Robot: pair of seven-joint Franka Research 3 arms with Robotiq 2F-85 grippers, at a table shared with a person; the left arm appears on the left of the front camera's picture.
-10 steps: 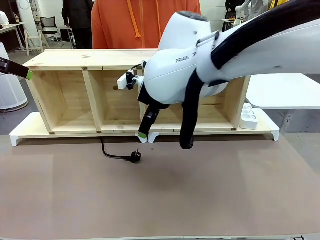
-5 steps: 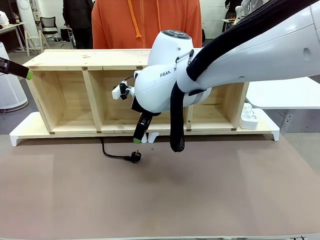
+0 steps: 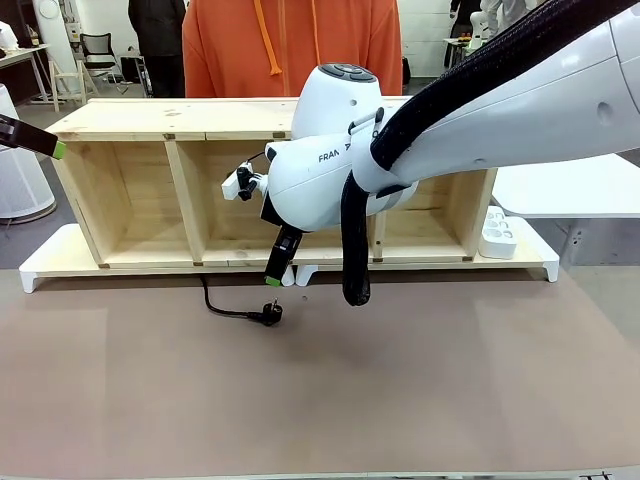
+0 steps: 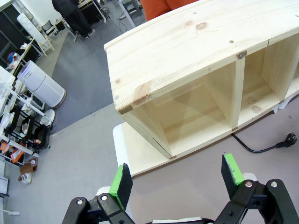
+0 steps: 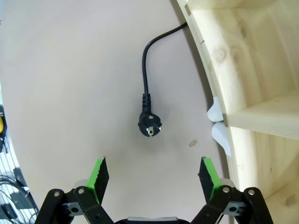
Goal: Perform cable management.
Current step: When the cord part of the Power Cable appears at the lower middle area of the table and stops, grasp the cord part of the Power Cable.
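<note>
Under the wooden shelf unit (image 3: pixel 140 120) the cable (image 3: pixel 225 308) passes out of sight. Its visible run lies on the brown worktop (image 3: pixel 420 390), curving toward the robot's right to the plug (image 3: pixel 270 315). Above the plug hangs the right gripper (image 5: pixel 153 164), spread and empty. The left gripper (image 4: pixel 175 164) is also spread.

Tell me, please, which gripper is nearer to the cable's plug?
Right. The right gripper, jaws open, hangs just above the plug; the left gripper is far off, beside the left end of the shelf.
</note>
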